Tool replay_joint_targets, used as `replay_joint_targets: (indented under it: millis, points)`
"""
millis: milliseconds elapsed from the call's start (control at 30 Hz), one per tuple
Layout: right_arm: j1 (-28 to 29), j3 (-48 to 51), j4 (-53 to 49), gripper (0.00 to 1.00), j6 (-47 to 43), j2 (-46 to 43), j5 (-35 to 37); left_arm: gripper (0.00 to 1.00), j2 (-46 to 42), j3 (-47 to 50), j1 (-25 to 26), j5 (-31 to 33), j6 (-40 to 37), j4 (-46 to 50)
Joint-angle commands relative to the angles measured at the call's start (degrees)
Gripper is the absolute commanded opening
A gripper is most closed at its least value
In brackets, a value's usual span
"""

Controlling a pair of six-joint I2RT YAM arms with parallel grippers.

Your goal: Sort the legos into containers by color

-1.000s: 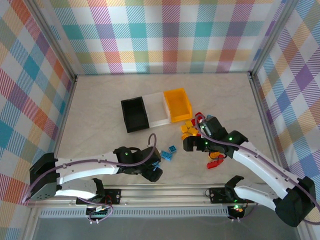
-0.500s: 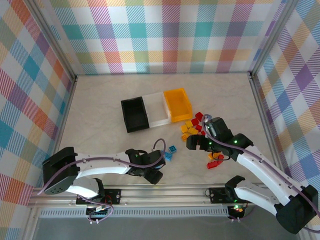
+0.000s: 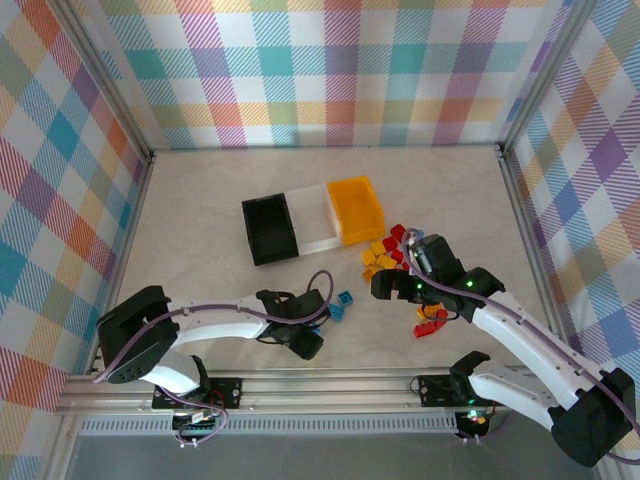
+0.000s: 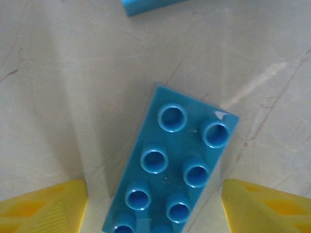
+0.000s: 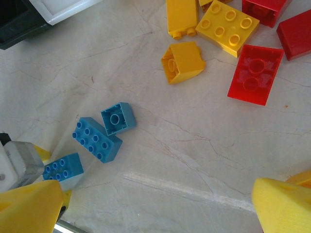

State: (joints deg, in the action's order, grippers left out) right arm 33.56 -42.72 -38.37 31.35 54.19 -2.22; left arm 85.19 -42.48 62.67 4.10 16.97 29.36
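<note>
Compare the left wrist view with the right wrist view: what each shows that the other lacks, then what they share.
Left wrist: close-up studs of a light blue plastic brick lying between the yellow fingertips of the open left gripper. Right wrist: yellow-orange bricks, red bricks, corners of the black plastic bin and clear plastic bin. Both: that blue brick, a neighbouring blue brick, marbled tabletop.

tabletop (image 3: 200,210): pale, marbled, faint veins | walls (image 3: 330,70): multicolour plaid, three sides | rail (image 3: 330,385): metal, near edge
</note>
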Motion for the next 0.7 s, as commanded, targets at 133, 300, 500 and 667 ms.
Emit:
replay_joint_targets:
  millis: [133, 300, 500, 667]
  points:
    - [-0.08, 1.5, 2.7, 1.0, 1.43, 0.53, -1.68, 0.6, 1.48, -0.73, -0.51, -1.9, -0.32, -1.22]
    - [-0.08, 1.61, 3.08, 1.0, 1.34, 0.66, -1.99, 0.46, 1.09, -0.38, -0.6, -1.81, 0.64, -1.5]
    - [-0.08, 1.78, 3.21, 1.0, 1.17, 0.72, -2.0, 0.32, 1.43, -0.49, -0.71, -2.16, 1.51, -1.85]
    - [-0.08, 1.94, 3.43, 1.0, 0.99, 0.73, -1.91, 0.29, -0.62, -0.28, -1.3, -1.57, 3.21, -1.38]
